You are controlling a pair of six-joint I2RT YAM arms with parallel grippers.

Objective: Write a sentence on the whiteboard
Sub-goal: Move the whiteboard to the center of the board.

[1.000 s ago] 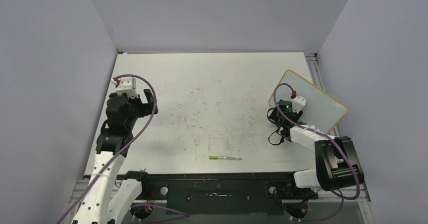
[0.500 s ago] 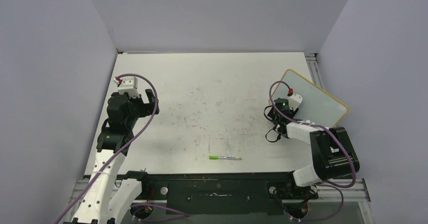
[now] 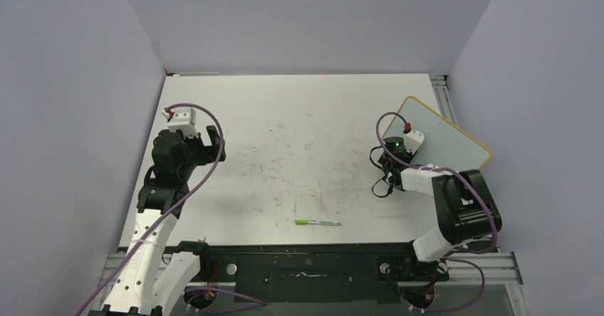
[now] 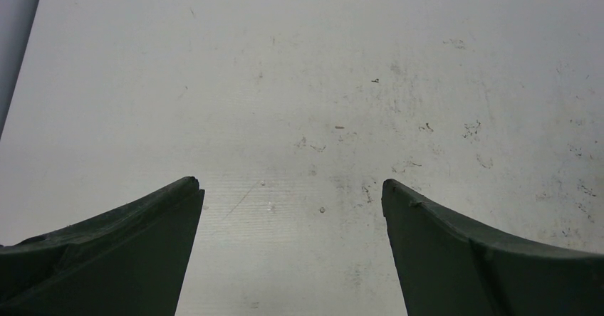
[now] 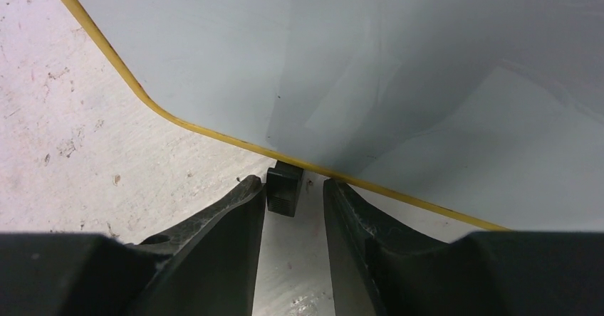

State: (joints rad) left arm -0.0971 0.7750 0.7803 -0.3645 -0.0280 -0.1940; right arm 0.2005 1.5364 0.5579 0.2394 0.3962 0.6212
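- One green marker pen (image 3: 318, 223) lies flat on the scuffed white bench (image 3: 299, 109), nearest the two arm bases and apart from both arms.
- Left gripper (image 4: 290, 183): released, jaws spread wide above the bench, holding nothing.
- Right gripper (image 5: 291, 181): jaws narrowly apart, astride one small black foot (image 5: 284, 196) under the board's edge, not clamped on it.
- One white whiteboard (image 3: 450, 141), tan-framed with rounded corners, sits at the far right of the bench, near the wall.
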